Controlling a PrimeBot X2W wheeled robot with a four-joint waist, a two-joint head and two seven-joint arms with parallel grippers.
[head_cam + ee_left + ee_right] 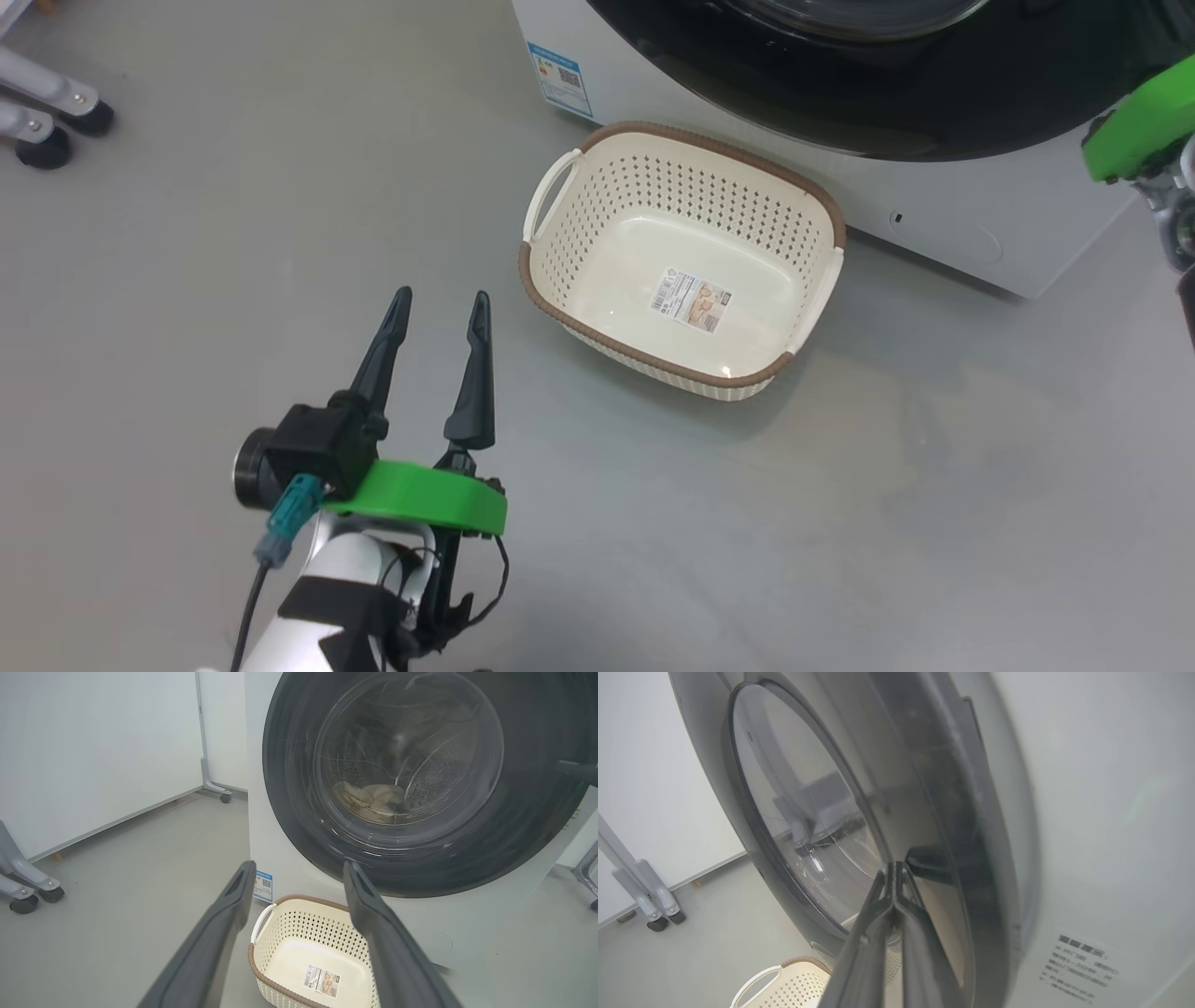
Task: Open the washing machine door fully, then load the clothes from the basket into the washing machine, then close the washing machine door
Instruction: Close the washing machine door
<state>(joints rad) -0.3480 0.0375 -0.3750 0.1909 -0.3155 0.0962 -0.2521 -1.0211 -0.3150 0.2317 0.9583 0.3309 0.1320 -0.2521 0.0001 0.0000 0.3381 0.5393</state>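
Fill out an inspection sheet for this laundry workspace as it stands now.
Surface: grey floor, smooth.
Job's things: basket empty and upright before the washing machine; clothes lie in the drum, seen through the washing machine door; the door sits against the machine's front, and whether it is latched cannot be told.
Clutter: nothing seen.
Grippers: left gripper open, holding nothing, over the floor left of the basket; right gripper shut, tips at the door's rim.
Cables: teal-plugged cable and thin black wires on the left wrist.
Surroundings: white wheeled panel left of the machine.
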